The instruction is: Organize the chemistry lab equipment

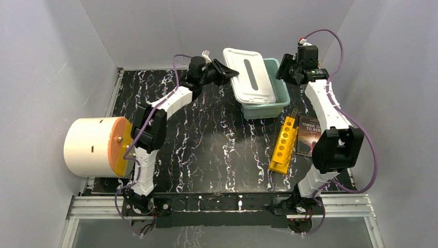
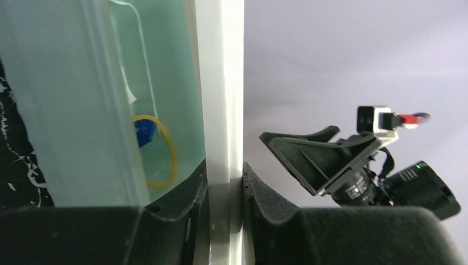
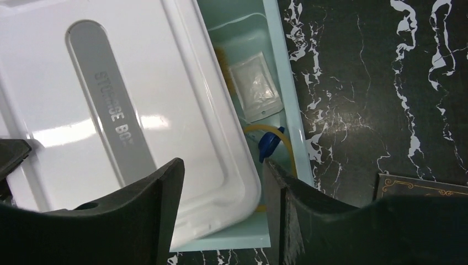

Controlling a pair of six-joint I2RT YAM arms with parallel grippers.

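On the black marbled table (image 1: 206,150), a big cream cylinder (image 1: 95,147) lies on its side well behind and outboard of the left claw (image 1: 227,72). A yellow rack (image 1: 284,144) and a dark-covered book (image 1: 310,135) lie side by side well behind the right claw (image 1: 285,70), nearer the arm bases.

Farther out, the left claw is clamped tight on the rim of the white lid (image 1: 249,75). Its wrist camera shows the rim standing on edge between the two black fingers (image 2: 187,193), pinched from both sides. The lid sits askew on the pale green storage bin (image 1: 268,106), leaving a strip of the bin uncovered on the side toward the right claw.

The right claw hangs above that side with its jaws spread wide and nothing between them. The lid's rounded corner lies below the gap, and the uncovered strip runs under and just ahead of one finger.

In that strip lies the lab equipment that can be seen. A small blue piece (image 3: 269,146) rests against an amber tubing loop (image 3: 288,152) right by the fingertip, and a white packet (image 3: 255,85) lies a little beyond. The other items cannot be made out.
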